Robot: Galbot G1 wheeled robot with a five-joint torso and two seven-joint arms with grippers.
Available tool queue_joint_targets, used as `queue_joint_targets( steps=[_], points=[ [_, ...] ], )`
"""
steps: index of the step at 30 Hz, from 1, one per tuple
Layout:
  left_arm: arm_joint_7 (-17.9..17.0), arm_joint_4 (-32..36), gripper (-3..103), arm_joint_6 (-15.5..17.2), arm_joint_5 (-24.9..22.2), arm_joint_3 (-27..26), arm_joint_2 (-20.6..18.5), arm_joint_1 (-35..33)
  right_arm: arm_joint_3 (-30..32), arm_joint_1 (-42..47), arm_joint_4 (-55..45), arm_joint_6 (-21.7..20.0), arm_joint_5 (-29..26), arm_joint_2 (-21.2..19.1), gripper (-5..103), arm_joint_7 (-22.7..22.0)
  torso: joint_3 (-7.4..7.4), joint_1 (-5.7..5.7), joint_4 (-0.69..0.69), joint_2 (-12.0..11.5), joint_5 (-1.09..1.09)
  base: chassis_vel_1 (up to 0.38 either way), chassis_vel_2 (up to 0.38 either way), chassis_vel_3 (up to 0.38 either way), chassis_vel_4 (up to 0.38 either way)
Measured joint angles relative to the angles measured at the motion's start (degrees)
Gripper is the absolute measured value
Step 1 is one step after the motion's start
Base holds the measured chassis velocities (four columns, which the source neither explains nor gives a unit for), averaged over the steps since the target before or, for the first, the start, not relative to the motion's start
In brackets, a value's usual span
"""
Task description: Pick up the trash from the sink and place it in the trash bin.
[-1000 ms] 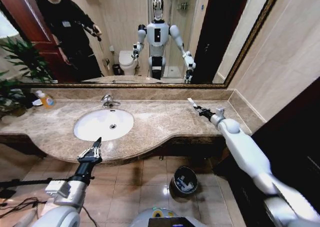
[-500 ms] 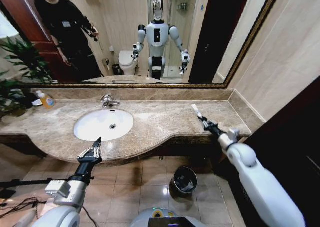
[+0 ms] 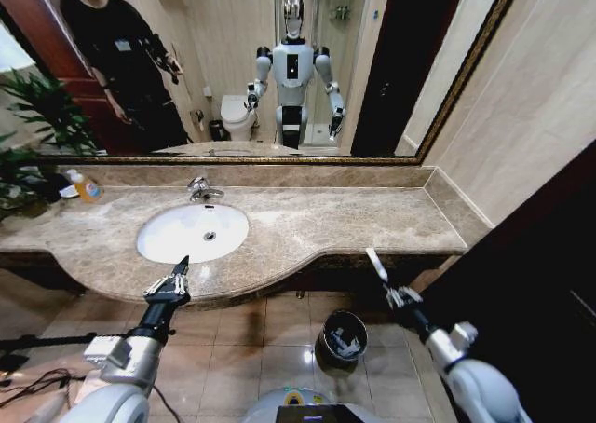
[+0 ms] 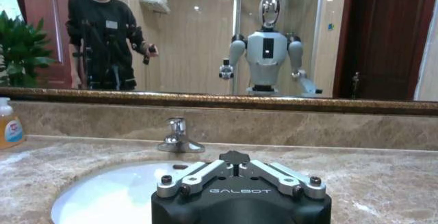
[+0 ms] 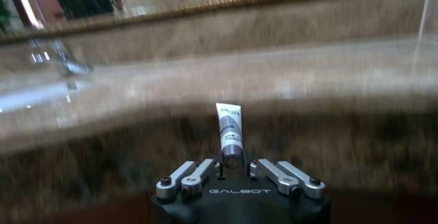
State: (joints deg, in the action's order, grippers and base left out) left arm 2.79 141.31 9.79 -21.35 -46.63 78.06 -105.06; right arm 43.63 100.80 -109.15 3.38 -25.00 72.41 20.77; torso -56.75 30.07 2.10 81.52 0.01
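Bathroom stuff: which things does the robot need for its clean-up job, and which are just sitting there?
For the job:
- tube, held in the right gripper
- bin, on the floor
- sink
- left gripper, at the counter's front edge

Just sitting there:
- soap bottle
- tap
- plant
- mirror

Right wrist view: tabletop [image 5: 287, 80] blurred. Contents of trash bin [image 3: 341, 340] too small to identify. Left wrist view: sink [image 4: 116, 196] partly hidden behind left tool [image 4: 236, 175].
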Motion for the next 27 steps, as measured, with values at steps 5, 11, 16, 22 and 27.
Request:
queue_joint_targets(
  steps=[5, 11, 16, 22, 27],
  points=[
    [0.00, 0.00, 0, 0.00, 0.00, 0.00, 0.01, 0.00, -4.19, -4.53, 9.85, 1.20, 4.03, 2.84, 17, -0.52, -0.01, 0.01, 0.00, 0.00, -0.01, 0.000, 0.000, 0.000, 0.000],
    [0.00, 0.00, 0, 0.00, 0.00, 0.00, 0.00, 0.00, -7.90, -12.73, 23.38, 2.53, 8.73, 5.06, 17, -1.35, -0.01, 0.02, 0.01, -0.01, -0.01, 0.000, 0.000, 0.000, 0.000],
    [0.00, 0.00, 0, 0.00, 0.00, 0.00, 0.00, 0.00, -10.01, -16.16, 30.36, 2.58, 9.24, 5.19, 17, -3.22, -0.01, 0.02, 0.01, -0.01, -0.02, 0.000, 0.000, 0.000, 0.000],
    [0.00, 0.00, 0, 0.00, 0.00, 0.00, 0.00, 0.00, -10.93, -22.06, 42.40, 3.63, 11.35, 7.12, 17, -5.47, -0.01, 0.02, 0.01, -0.01, 0.00, 0.000, 0.000, 0.000, 0.000],
    [0.00, 0.00, 0, 0.00, 0.00, 0.00, 0.00, 0.00, -11.31, -24.09, 48.45, 5.27, 11.87, 6.83, 17, -5.33, -0.01, 0.02, 0.01, -0.01, -0.01, 0.000, 0.000, 0.000, 0.000]
  ],
)
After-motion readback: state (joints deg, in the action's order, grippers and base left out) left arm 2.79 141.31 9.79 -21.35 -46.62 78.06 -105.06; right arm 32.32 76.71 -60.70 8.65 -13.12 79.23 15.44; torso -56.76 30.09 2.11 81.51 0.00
